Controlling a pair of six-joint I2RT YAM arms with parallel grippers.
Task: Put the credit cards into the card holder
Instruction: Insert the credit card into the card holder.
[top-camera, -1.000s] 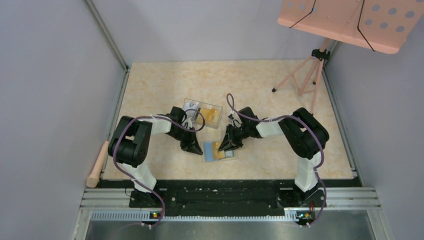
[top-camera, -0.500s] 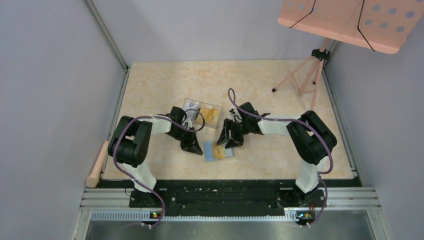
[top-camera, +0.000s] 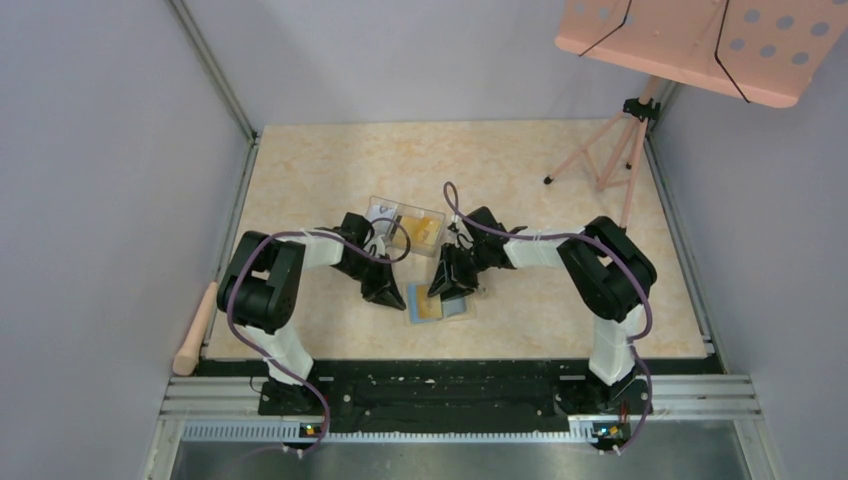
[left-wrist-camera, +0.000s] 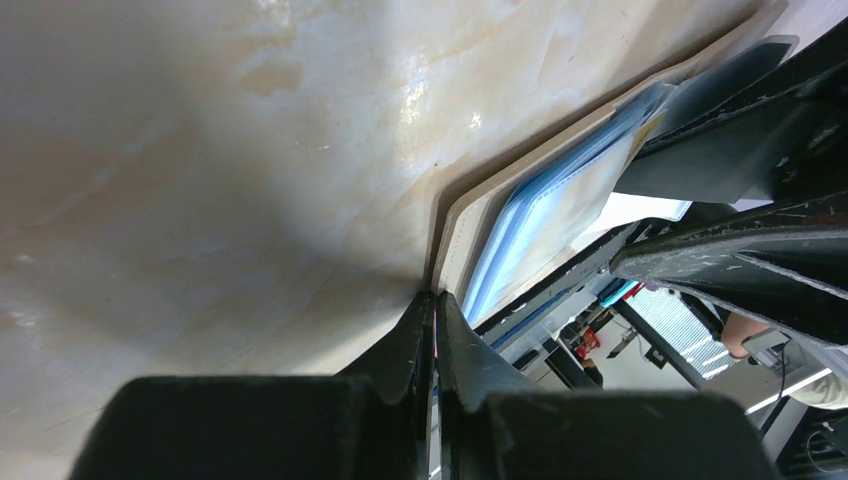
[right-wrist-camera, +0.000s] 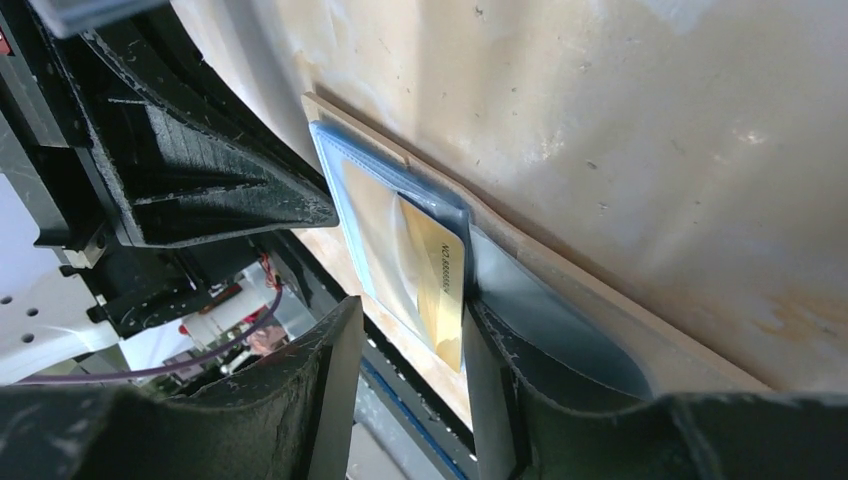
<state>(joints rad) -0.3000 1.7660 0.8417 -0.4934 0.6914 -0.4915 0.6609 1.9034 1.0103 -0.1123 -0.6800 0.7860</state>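
Observation:
The beige-tan card holder (top-camera: 455, 309) lies open on the table between my grippers, blue pockets up. A golden-yellow credit card (top-camera: 427, 305) sits part way in a blue pocket. In the right wrist view the card (right-wrist-camera: 441, 283) sticks out of the pocket of the holder (right-wrist-camera: 560, 277) and lies between my open right gripper's (right-wrist-camera: 412, 305) fingers, close to the right finger. The right gripper (top-camera: 447, 285) hovers over the holder's far edge. My left gripper (top-camera: 392, 296) is shut, and its tips (left-wrist-camera: 436, 296) touch the holder's tan edge (left-wrist-camera: 468, 215).
A clear plastic box (top-camera: 385, 208) with more yellow cards (top-camera: 425, 231) stands just behind the grippers. A pink music stand (top-camera: 700, 40) on a tripod (top-camera: 600, 150) is at the back right. A wooden handle (top-camera: 195, 325) lies off the table's left edge.
My right gripper has shifted left over the holder and the card. The left arm has not moved.

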